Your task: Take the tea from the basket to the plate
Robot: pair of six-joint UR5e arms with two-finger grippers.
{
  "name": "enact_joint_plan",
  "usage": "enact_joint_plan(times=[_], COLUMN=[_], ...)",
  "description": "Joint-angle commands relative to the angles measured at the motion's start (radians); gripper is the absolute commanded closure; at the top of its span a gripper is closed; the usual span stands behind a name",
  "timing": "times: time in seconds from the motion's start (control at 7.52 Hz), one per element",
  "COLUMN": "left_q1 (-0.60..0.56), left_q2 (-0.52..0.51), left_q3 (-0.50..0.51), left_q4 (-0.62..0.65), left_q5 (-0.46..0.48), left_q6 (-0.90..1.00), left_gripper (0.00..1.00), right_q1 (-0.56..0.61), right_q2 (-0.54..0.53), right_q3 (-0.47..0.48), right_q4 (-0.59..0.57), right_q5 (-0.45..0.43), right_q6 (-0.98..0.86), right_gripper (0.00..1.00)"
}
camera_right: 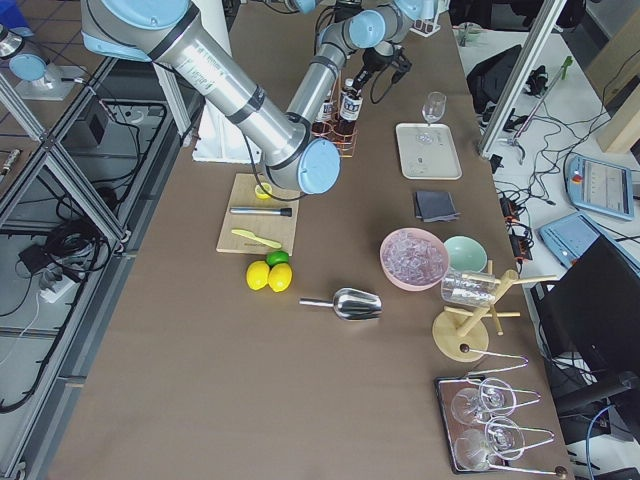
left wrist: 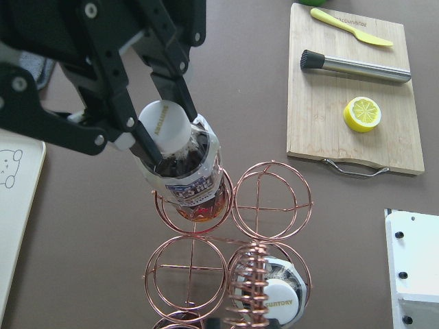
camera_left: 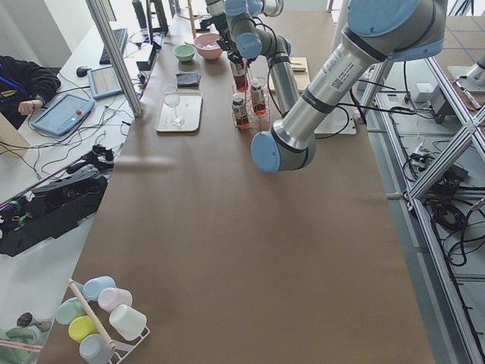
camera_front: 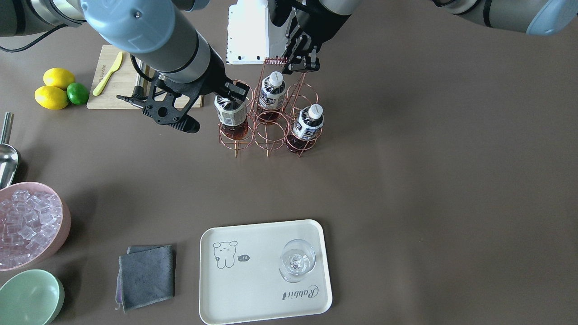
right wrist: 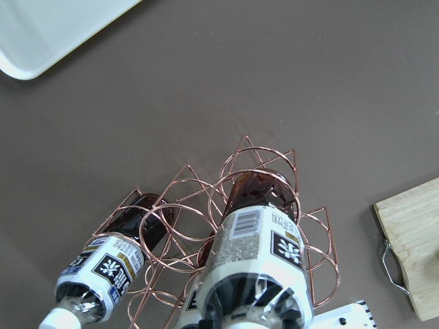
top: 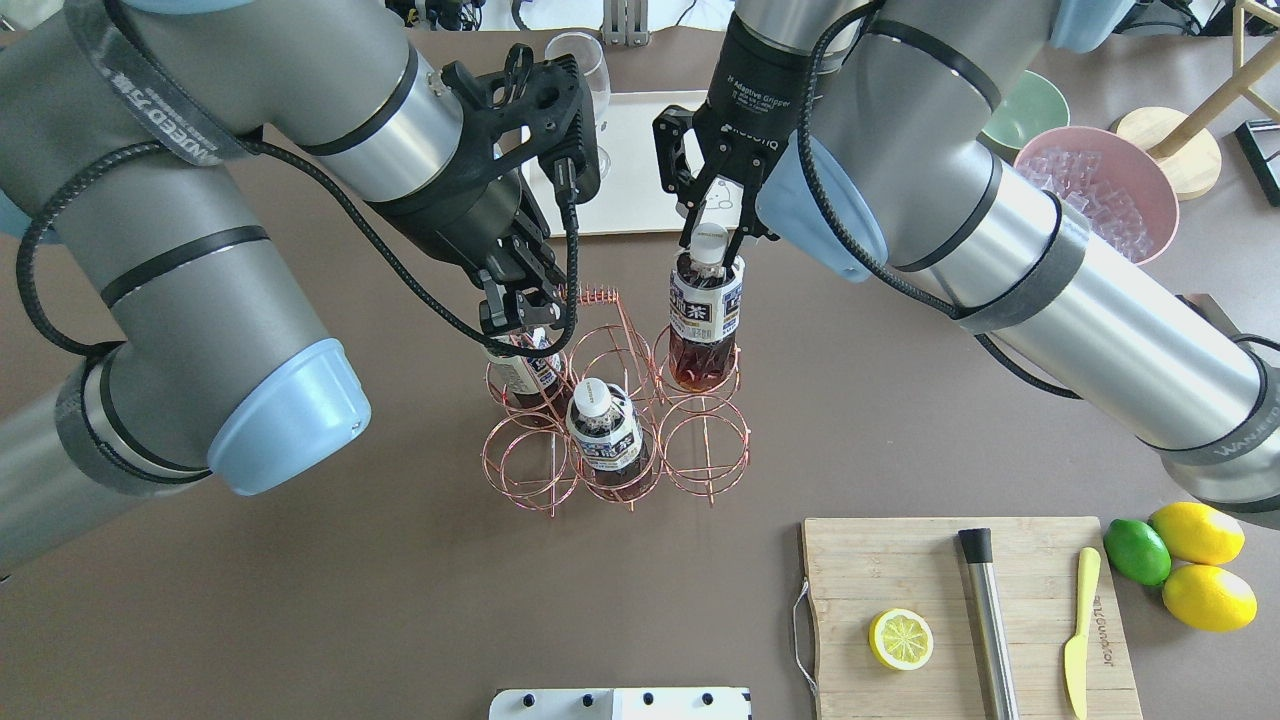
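The copper wire basket (top: 748, 445) stands mid-table with three tea bottles in its rings. My right gripper (top: 708, 240) (left wrist: 164, 130) is shut on the white cap of one tea bottle (top: 705, 320) (camera_front: 231, 115). That bottle leans, and its base is still inside its ring. The other two bottles (camera_front: 272, 92) (camera_front: 308, 124) stand untouched. At the end of the coiled handle (left wrist: 255, 288), my left gripper (top: 515, 310) (camera_front: 300, 67) looks shut on it. The cream plate (camera_front: 253, 289) lies on the operators' side and carries a wine glass (camera_front: 295, 262).
A cutting board (top: 900, 570) with a lemon half, a metal muddler and a yellow knife lies by the robot's right. Lemons and a lime (top: 1135, 551) sit beside it. A pink ice tub (camera_front: 31, 225), green bowl (camera_front: 29, 298), grey cloth (camera_front: 146, 275) and scoop (camera_front: 6, 158) flank the plate.
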State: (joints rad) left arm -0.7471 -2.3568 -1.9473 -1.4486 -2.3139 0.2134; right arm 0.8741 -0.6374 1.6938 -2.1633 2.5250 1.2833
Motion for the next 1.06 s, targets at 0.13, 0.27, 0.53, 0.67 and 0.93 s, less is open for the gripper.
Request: enact_joint_plan(times=[0.13, 0.27, 0.53, 0.67, 0.93], left_q1=[0.0, 0.0, -0.02, -0.041, -0.119], left_q2=[0.004, 0.004, 0.008, 0.052, 0.086], left_q3=[-0.001, -0.002, -0.036, -0.098, -0.174], left_q4=[-0.003, -0.003, 0.007, 0.013, 0.055], left_q5=[-0.001, -0.001, -0.002, -0.002, -0.015], left_q6=[0.001, 0.001, -0.002, -0.011, -0.016], left_gripper=[1.0, 1.0, 1.0, 1.0, 1.0], right_q1=[0.115, 0.144, 0.199, 0.203, 0.192], right_q2=[0.114, 0.126, 0.163, 0.163, 0.156], right_q3=[0.006, -0.028, -0.193, -0.348, -0.656], right_q4=[-0.096, -0.09, -0.072, 0.077, 0.458], right_q5=[0.026, 0.024, 0.021, 0.018, 0.014], right_q6=[-0.001, -0.025, -0.192, -0.241, -0.228], right_gripper=[1.0, 1.0, 1.0, 1.0, 1.0])
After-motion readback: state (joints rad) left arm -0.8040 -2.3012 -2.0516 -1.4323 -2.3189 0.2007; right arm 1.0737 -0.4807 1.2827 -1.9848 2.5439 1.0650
